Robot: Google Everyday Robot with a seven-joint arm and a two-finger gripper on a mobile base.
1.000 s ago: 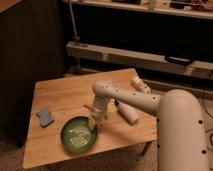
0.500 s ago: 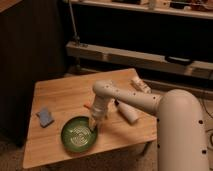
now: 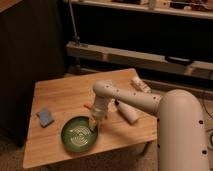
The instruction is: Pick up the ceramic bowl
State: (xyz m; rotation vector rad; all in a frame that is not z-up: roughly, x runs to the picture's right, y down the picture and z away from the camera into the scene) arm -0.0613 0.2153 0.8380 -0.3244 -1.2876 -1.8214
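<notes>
The ceramic bowl [image 3: 78, 135] is round, shallow and green, with pale rings inside. It rests on the wooden table [image 3: 65, 95] near the front edge. My gripper [image 3: 93, 123] points down from the white arm [image 3: 125, 98] and reaches the bowl's right rim. It is opening and does not grip the rim.
A small blue sponge-like block [image 3: 45, 117] lies left of the bowl. A white bottle [image 3: 128, 113] lies on its side to the right of my arm, and another white object [image 3: 141, 85] sits near the table's far right corner. Something small and orange [image 3: 87, 106] shows beside my wrist. Dark shelves stand behind the table.
</notes>
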